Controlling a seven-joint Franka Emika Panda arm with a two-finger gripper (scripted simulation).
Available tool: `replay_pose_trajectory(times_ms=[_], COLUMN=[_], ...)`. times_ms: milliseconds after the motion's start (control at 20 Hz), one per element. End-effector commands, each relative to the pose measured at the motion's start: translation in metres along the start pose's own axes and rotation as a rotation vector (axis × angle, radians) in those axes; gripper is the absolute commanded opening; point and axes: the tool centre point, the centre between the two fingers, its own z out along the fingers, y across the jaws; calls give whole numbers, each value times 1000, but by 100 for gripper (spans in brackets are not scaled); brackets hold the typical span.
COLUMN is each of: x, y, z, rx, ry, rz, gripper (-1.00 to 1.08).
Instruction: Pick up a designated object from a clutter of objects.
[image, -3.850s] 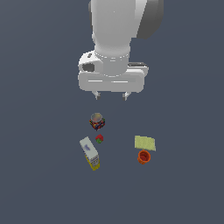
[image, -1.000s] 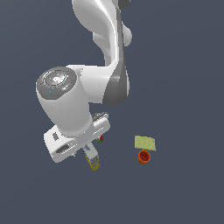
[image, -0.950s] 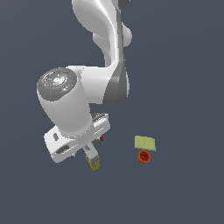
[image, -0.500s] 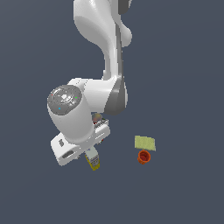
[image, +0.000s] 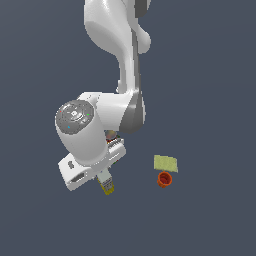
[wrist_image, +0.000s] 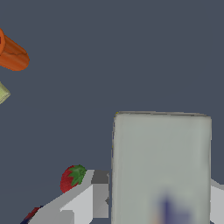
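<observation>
The carton (image: 107, 187) lies under my hand in the exterior view; only its yellow lower end shows below the white hand. In the wrist view its pale face (wrist_image: 162, 157), with blurred blue lettering, lies in the space between my fingers. My gripper (wrist_image: 159, 192) is still open around the carton, one finger (wrist_image: 94, 194) on each side, with a gap at the left finger; in the exterior view the gripper (image: 105, 180) is mostly hidden by the hand. The tiny red-green ball (wrist_image: 72, 178) lies just beside one finger. The multicoloured jar (image: 112, 137) is almost hidden behind the arm.
The orange cup (image: 164, 179) and the pale-yellow flat square (image: 166, 163) lie together toward the exterior view's right, apart from the carton. Both also show at the wrist view's edge, the cup (wrist_image: 13, 54) and the square (wrist_image: 2, 92). The floor is plain dark grey.
The arm swung from above the clutter down over the carton. Over the last second the elbow sank lower; the hand stays around the carton, which has not visibly moved.
</observation>
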Motion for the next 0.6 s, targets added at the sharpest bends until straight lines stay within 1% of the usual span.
replay_pose_trajectory(times_ms=[0, 350, 550], x=[0, 0, -1], y=[0, -1, -6], z=[0, -1, -5], rx=[0, 0, 0], ry=[0, 0, 0], rz=[0, 0, 0], gripper=[-100, -100, -100])
